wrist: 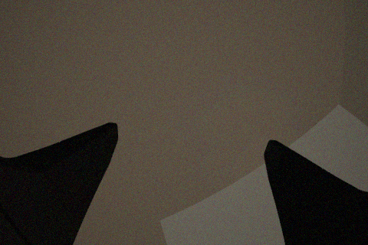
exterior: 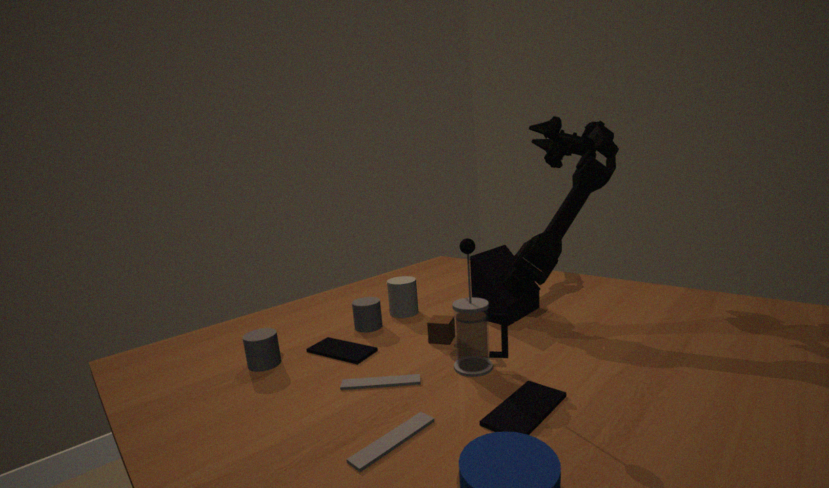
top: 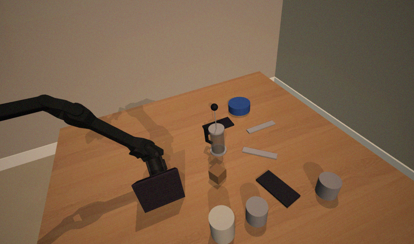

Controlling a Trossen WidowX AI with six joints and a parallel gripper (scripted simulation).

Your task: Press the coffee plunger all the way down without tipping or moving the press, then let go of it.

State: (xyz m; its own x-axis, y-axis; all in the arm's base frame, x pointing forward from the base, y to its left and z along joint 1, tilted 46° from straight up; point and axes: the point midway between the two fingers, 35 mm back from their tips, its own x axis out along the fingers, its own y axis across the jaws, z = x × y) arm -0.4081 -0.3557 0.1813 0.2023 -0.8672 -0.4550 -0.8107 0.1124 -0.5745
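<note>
The coffee press [top: 218, 141] [exterior: 472, 339] stands upright on the wooden table [top: 117, 188] [exterior: 223, 424]. Its black plunger knob [top: 214, 106] [exterior: 467, 245] sits high on a thin rod above the pale lid [top: 216, 128] [exterior: 470, 304], so the plunger is up. The black handle [top: 206, 136] [exterior: 505, 339] points left in the top view and right in the exterior view. My gripper [exterior: 531, 134] [wrist: 193, 141] is open and empty, high in the air and well away from the press. It is outside the top view; the wrist view shows only walls and a pale floor area beyond the fingers.
A brown cube [top: 217, 174] [exterior: 440, 330] stands near the press. A dark flat slab [top: 224, 122] [exterior: 524, 407] and a blue disc [top: 239, 106] [exterior: 509, 464] lie beyond it. Two grey bars, another dark slab [top: 278, 188], two grey cylinders and a white cylinder [top: 221, 224] [exterior: 402, 297] are also there.
</note>
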